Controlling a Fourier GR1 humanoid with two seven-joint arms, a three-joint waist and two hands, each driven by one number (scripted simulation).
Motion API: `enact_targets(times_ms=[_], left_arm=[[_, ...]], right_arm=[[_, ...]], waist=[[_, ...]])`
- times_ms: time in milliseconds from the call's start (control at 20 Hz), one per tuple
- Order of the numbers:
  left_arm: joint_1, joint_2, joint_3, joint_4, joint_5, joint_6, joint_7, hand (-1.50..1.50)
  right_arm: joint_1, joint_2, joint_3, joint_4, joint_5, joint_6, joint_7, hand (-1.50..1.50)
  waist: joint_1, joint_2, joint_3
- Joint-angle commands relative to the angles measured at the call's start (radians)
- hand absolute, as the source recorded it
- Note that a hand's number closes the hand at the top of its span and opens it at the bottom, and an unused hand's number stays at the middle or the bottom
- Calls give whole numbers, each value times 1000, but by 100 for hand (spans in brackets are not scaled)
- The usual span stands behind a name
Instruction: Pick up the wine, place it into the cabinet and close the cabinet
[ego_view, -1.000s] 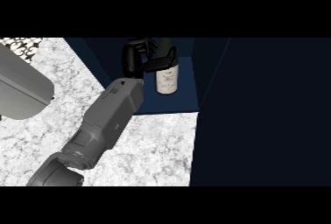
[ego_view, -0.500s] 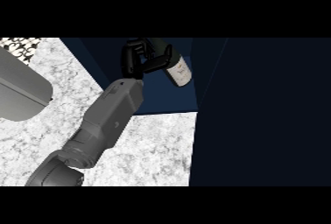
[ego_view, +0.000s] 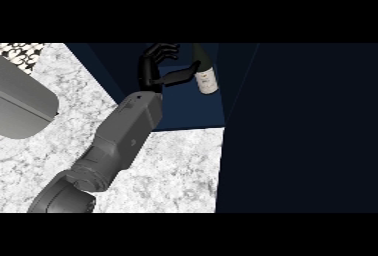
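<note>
Evidently to set it down inside, the left hand (ego_view: 153, 69) reaches into the open cabinet (ego_view: 188, 107), touching the tilted wine (ego_view: 207, 80), though I cannot tell whether it grips it.

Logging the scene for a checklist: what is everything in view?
Wine bottle: one, dark with white label, inside the cabinet.
Cabinet: one, dark blue, open, top centre.
Cabinet door: one, dark navy, right side.
Counter: one, white-grey marble, left and bottom.
Grey rounded shape: one, left edge; cannot tell what.
Left forearm: one, grey, from lower left into the cabinet.
Left hand: one, black, left of the bottle, thumb at it.
</note>
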Motion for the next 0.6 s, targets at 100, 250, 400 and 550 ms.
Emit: enact_targets(times_ms=[100, 250, 400, 550], left_arm=[[38, 4, -6, 31, -25, 23, -26, -150], [28, 36, -20, 45, -47, 29, -7, -150], [42, 31, -35, 66, -68, 59, -16, -150], [67, 22, -25, 53, -64, 54, -57, -150]], right_arm=[[-9, 1, -29, -30, -27, -14, 13, -150], [-17, -13, -23, -33, -38, -1, 36, -150], [25, -2, -3, -54, -35, 6, 16, -150], [27, 7, -7, -22, -35, 12, -30, -150]], waist=[[4, 4, -2], [1, 5, -2], [-12, 8, -2], [-17, 14, -2]])
